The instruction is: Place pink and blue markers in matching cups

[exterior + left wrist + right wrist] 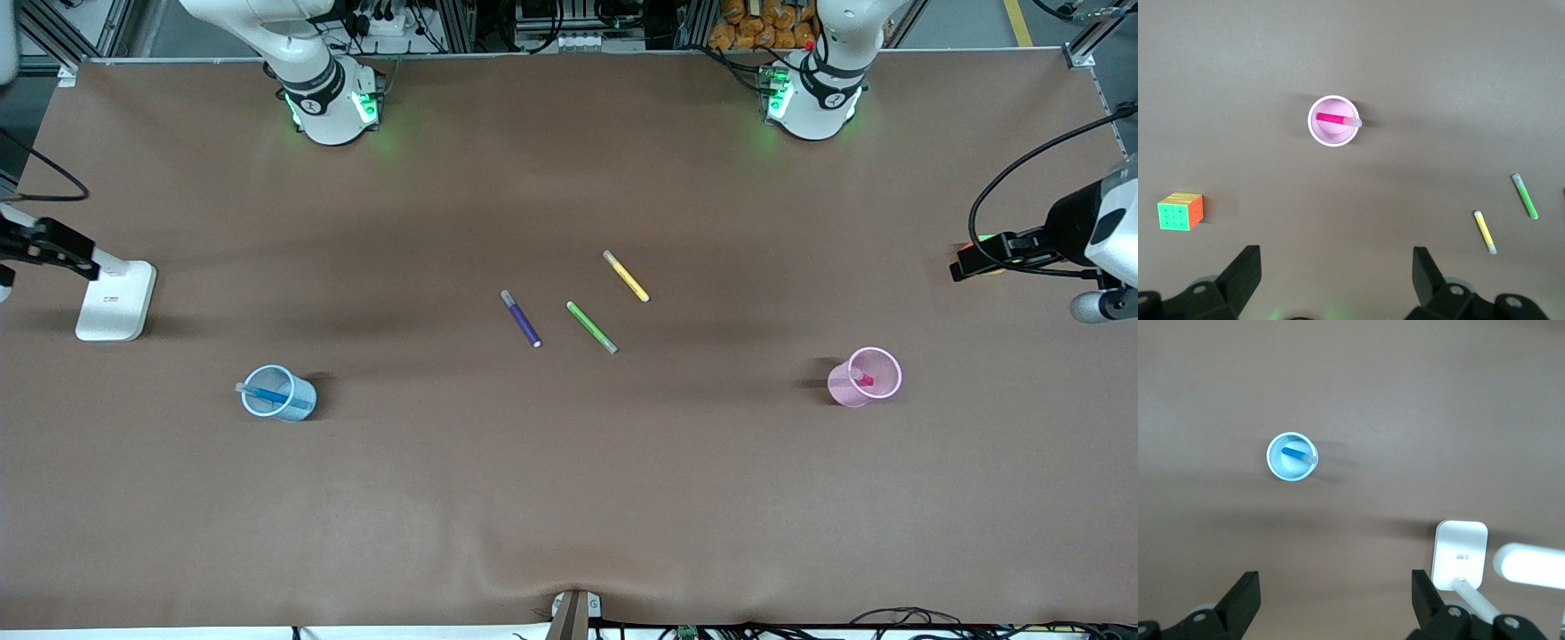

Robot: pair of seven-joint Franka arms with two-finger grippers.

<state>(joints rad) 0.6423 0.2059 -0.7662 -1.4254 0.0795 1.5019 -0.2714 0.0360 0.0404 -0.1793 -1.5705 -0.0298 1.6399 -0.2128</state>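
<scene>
Pink marker [1335,120] stands in the pink cup [876,391] toward the left arm's end; blue marker [1297,453] in the blue cup [289,404] toward the right arm's end. Left gripper [1337,280] and right gripper [1336,600], both high over the table, gape wide, holding nothing.

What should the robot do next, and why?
Probably nothing more than keeping both arms parked: the pink marker already stands in the pink cup, and the blue marker in the blue cup. Both open end effectors hold nothing.
</scene>
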